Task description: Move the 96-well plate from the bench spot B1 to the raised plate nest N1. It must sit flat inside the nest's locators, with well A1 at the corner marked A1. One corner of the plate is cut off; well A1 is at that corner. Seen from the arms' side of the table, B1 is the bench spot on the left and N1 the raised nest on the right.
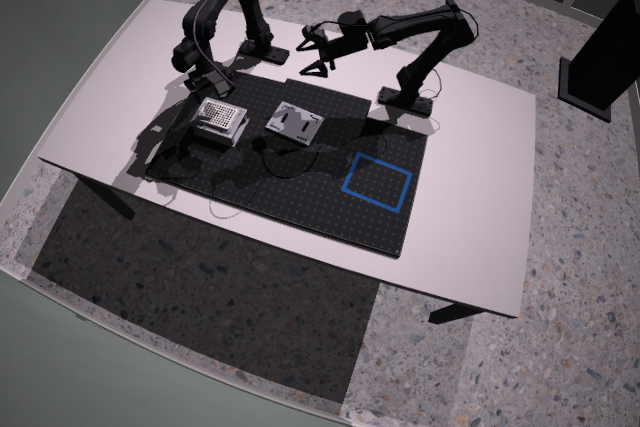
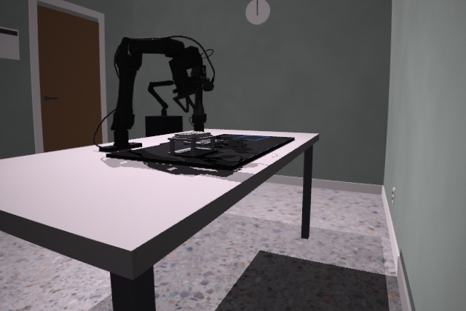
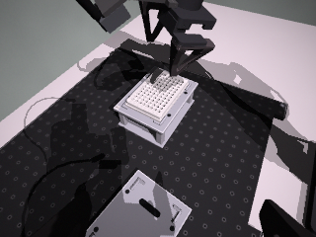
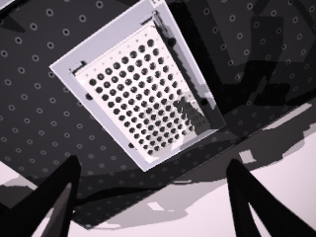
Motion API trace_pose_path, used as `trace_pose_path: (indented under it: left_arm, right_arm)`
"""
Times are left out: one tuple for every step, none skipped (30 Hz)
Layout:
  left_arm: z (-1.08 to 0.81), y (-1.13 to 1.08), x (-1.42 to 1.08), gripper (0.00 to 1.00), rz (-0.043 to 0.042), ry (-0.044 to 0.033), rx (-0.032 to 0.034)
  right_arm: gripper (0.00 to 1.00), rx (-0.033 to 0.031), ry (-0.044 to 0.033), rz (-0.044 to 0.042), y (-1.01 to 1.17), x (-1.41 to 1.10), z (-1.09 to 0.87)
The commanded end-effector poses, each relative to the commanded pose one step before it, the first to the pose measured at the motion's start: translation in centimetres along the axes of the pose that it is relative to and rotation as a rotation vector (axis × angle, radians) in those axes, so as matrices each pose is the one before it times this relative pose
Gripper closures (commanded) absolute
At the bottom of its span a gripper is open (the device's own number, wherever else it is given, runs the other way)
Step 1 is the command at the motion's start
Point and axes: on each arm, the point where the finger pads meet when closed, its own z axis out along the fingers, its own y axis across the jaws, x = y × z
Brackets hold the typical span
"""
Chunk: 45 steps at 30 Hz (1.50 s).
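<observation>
The 96-well plate (image 1: 219, 113) (image 2: 192, 134) (image 3: 157, 96) (image 4: 143, 94) lies in the raised plate nest (image 1: 236, 135) (image 2: 193, 147) (image 3: 143, 129) (image 4: 114, 44) toward the bench's (image 1: 465, 205) (image 2: 113, 194) (image 3: 276, 54) (image 4: 276, 197) right-hand edge; left gripper (image 1: 301, 60) (image 3: 276, 217) and right gripper (image 1: 206, 91) (image 2: 191, 109) (image 3: 160, 57) (image 4: 154, 163) both stand open and empty. Likely light, stiff and slick, it wants any corrective grip low on opposite side walls.
</observation>
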Motion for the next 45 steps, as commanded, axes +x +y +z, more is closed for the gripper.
trace_pose_path:
  left_arm:
    - [0.301,-0.263,-0.150,0.00,0.00150,-0.00634,0.00336]
    - [0.000,0.000,0.000,0.00,0.00000,0.00000,0.00000]
    - [0.000,0.000,0.000,0.00,0.00000,0.00000,0.00000]
    - [0.000,0.000,0.000,0.00,0.00000,0.00000,0.00000]
    - [0.000,0.000,0.000,0.00,0.00000,0.00000,0.00000]
    - [0.000,0.000,0.000,0.00,0.00000,0.00000,0.00000]
    - [0.000,0.000,0.000,0.00,0.00000,0.00000,0.00000]
    - [0.000,0.000,0.000,0.00,0.00000,0.00000,0.00000]
    - [0.000,0.000,0.000,0.00,0.00000,0.00000,0.00000]
    - [0.000,0.000,0.000,0.00,0.00000,0.00000,0.00000]
    - [0.000,0.000,0.000,0.00,0.00000,0.00000,0.00000]
    - [0.000,0.000,0.000,0.00,0.00000,0.00000,0.00000]
    - [0.000,0.000,0.000,0.00,0.00000,0.00000,0.00000]
    - [0.000,0.000,0.000,0.00,0.00000,0.00000,0.00000]
    - [0.000,0.000,0.000,0.00,0.00000,0.00000,0.00000]
    - [0.000,0.000,0.000,0.00,0.00000,0.00000,0.00000]
    - [0.000,0.000,0.000,0.00,0.00000,0.00000,0.00000]
    - [0.000,0.000,0.000,0.00,0.00000,0.00000,0.00000]
    - [0.000,0.000,0.000,0.00,0.00000,0.00000,0.00000]
    - [0.000,0.000,0.000,0.00,0.00000,0.00000,0.00000]
    - [0.000,0.000,0.000,0.00,0.00000,0.00000,0.00000]
    - [0.000,0.000,0.000,0.00,0.00000,0.00000,0.00000]
    - [0.000,0.000,0.000,0.00,0.00000,0.00000,0.00000]
    - [0.000,0.000,0.000,0.00,0.00000,0.00000,0.00000]
    - [0.000,0.000,0.000,0.00,0.00000,0.00000,0.00000]
    - [0.000,0.000,0.000,0.00,0.00000,0.00000,0.00000]
    - [0.000,0.000,0.000,0.00,0.00000,0.00000,0.00000]
    - [0.000,0.000,0.000,0.00,0.00000,0.00000,0.00000]
    - [0.000,0.000,0.000,0.00,0.00000,0.00000,0.00000]
    - [0.000,0.000,0.000,0.00,0.00000,0.00000,0.00000]
    - [0.000,0.000,0.000,0.00,0.00000,0.00000,0.00000]
    - [0.000,0.000,0.000,0.00,0.00000,0.00000,0.00000]
    - [0.000,0.000,0.000,0.00,0.00000,0.00000,0.00000]
    - [0.000,0.000,0.000,0.00,0.00000,0.00000,0.00000]
    - [0.000,0.000,0.000,0.00,0.00000,0.00000,0.00000]
    - [0.000,0.000,0.000,0.00,0.00000,0.00000,0.00000]
    - [0.000,0.000,0.000,0.00,0.00000,0.00000,0.00000]
    - [0.000,0.000,0.000,0.00,0.00000,0.00000,0.00000]
    - [0.000,0.000,0.000,0.00,0.00000,0.00000,0.00000]
    - [0.000,0.000,0.000,0.00,0.00000,0.00000,0.00000]
    - [0.000,0.000,0.000,0.00,0.00000,0.00000,0.00000]
    - [0.000,0.000,0.000,0.00,0.00000,0.00000,0.00000]
    - [0.000,0.000,0.000,0.00,0.00000,0.00000,0.00000]
    - [-0.301,0.145,-0.439,0.00,0.00036,-0.01296,-0.00141]
    - [0.000,0.000,0.000,0.00,0.00000,0.00000,0.00000]
  right_arm:
    - [0.00,0.13380,-0.12718,0.18986,-1.103,-0.850,-0.895]
    - [0.00,0.01044,-0.01181,0.03263,0.077,0.104,-0.043]
    - [0.00,0.00845,-0.01084,0.02740,0.206,0.031,-0.017]
    - [0.00,0.01136,-0.01026,0.02991,0.079,0.077,-0.031]
    - [0.00,0.01911,-0.00274,0.03075,-0.091,0.260,-0.043]
    - [0.00,0.01268,-0.00961,0.03107,0.001,0.116,-0.041]
    - [0.00,0.01026,-0.01000,0.03012,0.049,0.119,-0.041]
    - [0.00,0.01010,-0.01166,0.03072,0.032,0.069,-0.041]
    - [0.00,0.00719,-0.01112,0.02473,0.239,-0.004,-0.013]
    - [0.00,0.01076,-0.01007,0.03023,0.020,0.105,-0.042]
    - [0.00,0.01090,-0.01216,0.03216,0.012,0.060,-0.044]
    - [0.00,0.01092,-0.01084,0.03125,0.020,0.102,-0.046]
    - [0.00,0.00000,0.00000,0.00000,0.000,0.000,0.000]
    - [0.00,0.00000,0.00000,0.00000,0.000,0.000,0.000]
    - [0.00,0.01255,-0.01302,0.03302,-0.087,-0.055,-0.037]
    - [0.00,0.01157,-0.01144,0.03170,-0.023,0.048,-0.046]
    - [0.00,0.01107,-0.01227,0.03246,0.000,0.059,-0.050]
    - [0.00,0.01501,-0.01571,0.04430,0.033,0.169,-0.077]
    - [0.00,0.01503,-0.01553,0.04408,0.021,0.179,-0.079]
    - [0.00,0.01297,-0.01320,0.03747,0.004,0.147,-0.067]
    - [0.00,0.01160,-0.01193,0.03346,-0.003,0.123,-0.060]
    - [0.00,0.01103,-0.01112,0.03141,-0.006,0.120,-0.057]
    - [0.00,0.00922,-0.00933,0.02701,0.018,0.148,-0.054]
    - [0.00,0.00759,-0.00772,0.02273,0.029,0.155,-0.049]
    - [0.00,0.00970,-0.00981,0.02946,0.052,0.237,-0.067]
    - [0.00,0.00613,-0.00622,0.01912,0.049,0.186,-0.047]
    - [0.00,0.00356,-0.00417,0.01260,0.053,0.145,-0.033]
    - [0.00,0.00375,-0.00203,0.00920,0.031,0.152,-0.026]
    - [0.00,0.00179,-0.00163,0.00636,0.056,0.128,-0.021]
    - [0.00,0.00000,0.00000,0.00000,0.000,0.000,0.000]
    - [0.00,0.00000,0.00000,0.00000,0.000,0.000,0.000]
    - [0.00,0.00056,-0.00084,0.00371,0.063,0.117,-0.016]
    - [0.00,-0.00066,0.00013,0.00169,0.098,0.170,-0.020]
    - [0.00,-0.00184,0.00159,-0.01021,0.065,0.103,-0.007]
    - [0.00,-0.01074,0.01596,-0.00566,0.203,0.427,-0.008]
    - [0.00,-0.00160,0.00154,-0.00343,0.033,0.047,-0.001]
    - [0.00,0.00000,0.00000,0.00000,0.000,0.000,0.000]
    - [0.00,-0.00019,-0.00486,0.00001,0.008,-0.208,-0.086]
    - [0.00,-0.00018,-0.00448,0.00001,0.008,-0.192,-0.079]
    - [0.00,-0.00001,-0.00034,0.00000,0.001,-0.015,-0.006]
    - [0.00,0.00000,0.00000,0.00000,0.000,0.000,0.000]
    - [0.00,0.00000,0.00000,0.00000,0.000,0.000,0.000]
    - [0.00,0.00000,0.00000,0.00000,0.000,0.000,0.000]
    - [0.00,0.00000,0.00000,0.00000,0.000,0.000,0.000]
    - [0.00,0.00000,0.00000,0.00000,0.000,0.000,0.000]
